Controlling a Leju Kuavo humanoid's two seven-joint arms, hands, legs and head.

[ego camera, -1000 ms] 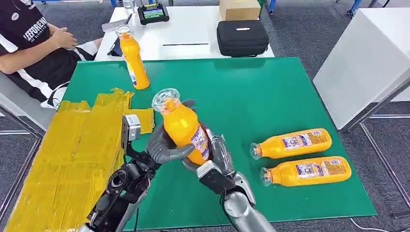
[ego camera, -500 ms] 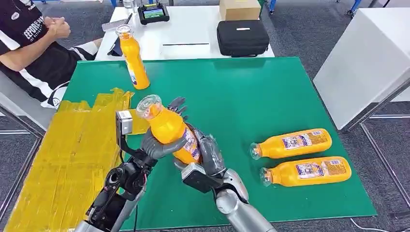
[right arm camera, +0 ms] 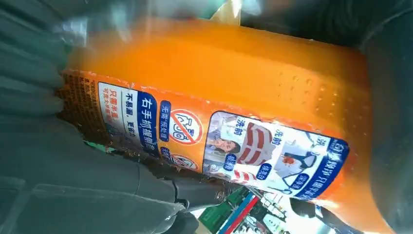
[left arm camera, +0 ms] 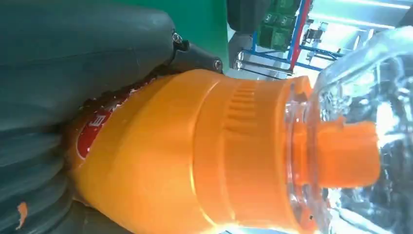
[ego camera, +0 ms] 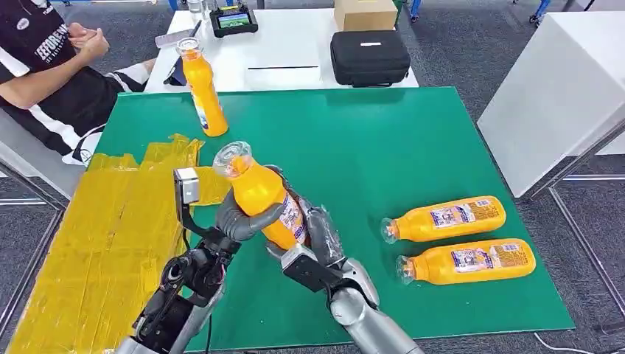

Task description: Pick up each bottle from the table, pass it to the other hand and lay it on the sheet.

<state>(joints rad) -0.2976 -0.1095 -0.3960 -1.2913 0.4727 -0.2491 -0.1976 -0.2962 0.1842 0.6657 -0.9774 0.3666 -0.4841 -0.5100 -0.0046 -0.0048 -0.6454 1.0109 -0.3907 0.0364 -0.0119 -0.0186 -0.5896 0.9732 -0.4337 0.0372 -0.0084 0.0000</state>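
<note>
At the centre-left of the head view, an orange plastic bottle with a clear cap (ego camera: 260,194) is held tilted above the green table mat (ego camera: 383,147), clasped from both sides by the left hand (ego camera: 239,220) and the right hand (ego camera: 313,232), beside the yellow taped sheet (ego camera: 103,236).

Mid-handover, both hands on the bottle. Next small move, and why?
Probably the right hand should let go. The left hand already wraps the orange plastic bottle with the clear cap, which is tilted above the green mat; the yellow taped sheet lies on the left hand's side.
</note>
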